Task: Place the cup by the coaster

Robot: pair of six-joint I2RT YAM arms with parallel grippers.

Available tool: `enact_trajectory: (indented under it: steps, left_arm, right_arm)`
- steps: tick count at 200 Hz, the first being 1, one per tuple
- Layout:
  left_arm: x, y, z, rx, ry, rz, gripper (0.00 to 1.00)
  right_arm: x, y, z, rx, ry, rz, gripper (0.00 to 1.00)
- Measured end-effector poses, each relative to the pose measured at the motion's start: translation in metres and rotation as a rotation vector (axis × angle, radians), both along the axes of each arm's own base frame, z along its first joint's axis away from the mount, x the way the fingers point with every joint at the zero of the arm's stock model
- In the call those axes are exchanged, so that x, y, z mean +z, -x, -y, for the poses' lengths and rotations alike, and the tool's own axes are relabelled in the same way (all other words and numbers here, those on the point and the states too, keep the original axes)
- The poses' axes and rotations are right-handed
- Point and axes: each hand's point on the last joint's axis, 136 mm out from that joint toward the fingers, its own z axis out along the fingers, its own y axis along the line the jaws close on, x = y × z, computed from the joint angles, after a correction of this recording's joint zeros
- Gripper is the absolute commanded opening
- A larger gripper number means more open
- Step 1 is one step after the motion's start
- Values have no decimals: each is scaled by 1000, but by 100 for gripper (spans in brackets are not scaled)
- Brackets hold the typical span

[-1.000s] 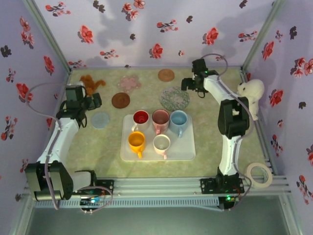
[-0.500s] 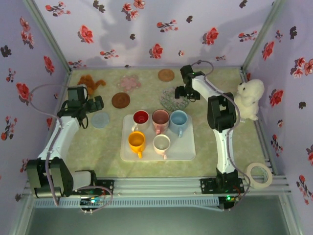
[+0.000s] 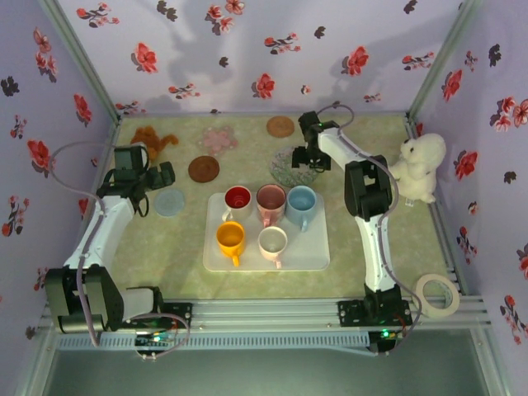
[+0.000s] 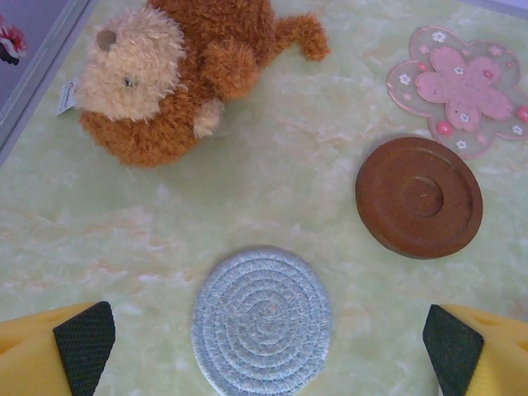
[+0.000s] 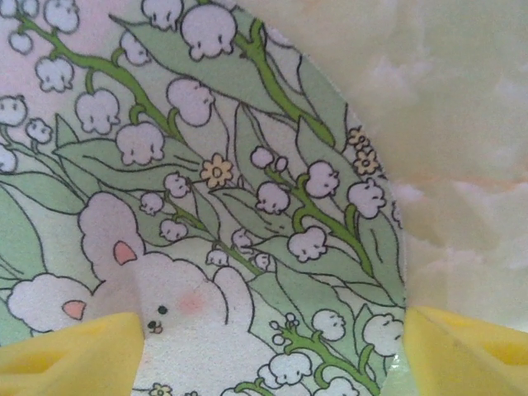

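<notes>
Several cups stand on a white tray (image 3: 318, 254): red (image 3: 238, 198), pink (image 3: 271, 200), blue (image 3: 301, 201), orange (image 3: 230, 238) and a cream one (image 3: 272, 242). My right gripper (image 3: 304, 158) hangs low over a round flower-and-rabbit printed coaster (image 3: 289, 169), behind the tray. In the right wrist view that coaster (image 5: 214, 181) lies under the open right gripper (image 5: 268, 355), one yellow finger (image 5: 74, 355) over it, the other at its rim. My left gripper (image 3: 157, 175) is open and empty above a light blue woven coaster (image 4: 262, 322), seen on the mat (image 3: 169, 202).
A brown wooden coaster (image 4: 419, 196), a pink flower coaster (image 4: 462, 87) and a brown plush monkey (image 4: 165, 74) lie near the left gripper. Another brown coaster (image 3: 280, 126) sits at the back. A white plush (image 3: 421, 161) leans on the right wall; a tape roll (image 3: 437, 295) lies at front right.
The right arm swung left from the back right and came down over the printed coaster, its jaws narrowing a little. The left arm barely moved.
</notes>
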Motion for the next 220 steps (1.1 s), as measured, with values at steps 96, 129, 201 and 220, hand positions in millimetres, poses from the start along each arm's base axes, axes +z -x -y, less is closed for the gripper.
enact_trajectory:
  steps: [96,129,201,220]
  left_arm:
    - [-1,0,0,0,0,-3,100]
    - [-4,0,0,-1,-1,-12,99]
    - [-8,-1,0,-1,-2,-31,99]
    - [-8,-1,0,-3,-4,-33,99]
  right_arm:
    - [-1,0,-4,-2,3,-3,55]
    - [-1,0,-8,4,4,5,45]
    - [0,-3,-13,-18,-2,22,15]
    - [1,-4,-13,-25,-6,26,8]
